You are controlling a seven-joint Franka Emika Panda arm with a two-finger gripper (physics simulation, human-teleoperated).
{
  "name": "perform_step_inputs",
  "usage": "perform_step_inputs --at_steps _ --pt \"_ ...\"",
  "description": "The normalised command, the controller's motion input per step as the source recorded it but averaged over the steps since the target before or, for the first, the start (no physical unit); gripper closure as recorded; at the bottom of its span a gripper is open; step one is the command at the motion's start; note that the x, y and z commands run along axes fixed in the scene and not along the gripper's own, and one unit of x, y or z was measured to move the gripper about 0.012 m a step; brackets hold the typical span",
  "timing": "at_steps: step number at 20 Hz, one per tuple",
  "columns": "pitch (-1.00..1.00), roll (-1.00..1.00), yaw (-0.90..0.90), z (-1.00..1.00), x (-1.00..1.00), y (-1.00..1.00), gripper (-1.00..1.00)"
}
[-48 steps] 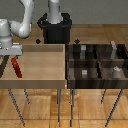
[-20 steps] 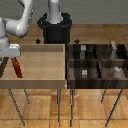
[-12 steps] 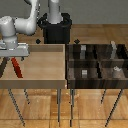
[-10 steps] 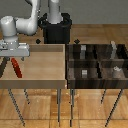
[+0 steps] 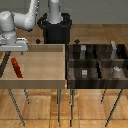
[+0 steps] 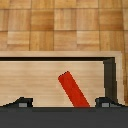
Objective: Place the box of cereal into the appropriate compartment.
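Simulated lab, parquet floor point(image 5: 100, 107), legged bins point(image 5: 37, 65)

I can read no text, label, brand, number or sign in either view. The red box of cereal point(image 5: 17, 68) shows only a plain red face in both the exterior and wrist views, and the walls of the light-tan tray point(image 5: 35, 86) and the dark divided bin point(image 5: 97, 84) carry no markings I can make out.

Red cereal box point(image 5: 17, 68), light-tan tray point(image 5: 40, 75), dark-brown divided bin point(image 5: 95, 80), pale-grey block point(image 5: 114, 48), white arm point(image 5: 22, 20).
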Motion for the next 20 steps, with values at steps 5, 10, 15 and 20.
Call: perform_step_inputs --at_steps 5,10,15,20 --pt "0.0 0.0 0.0 0.0 0.0 -0.2 -1.0" --pt "0.0 0.0 0.0 -0.6 0.0 0.0 -1.0" --pt "0.0 0.0 0.0 -0.4 0.0 -0.2 -1.0" --pt "0.0 0.0 0.0 -0.4 0.0 0.0 -1.0"
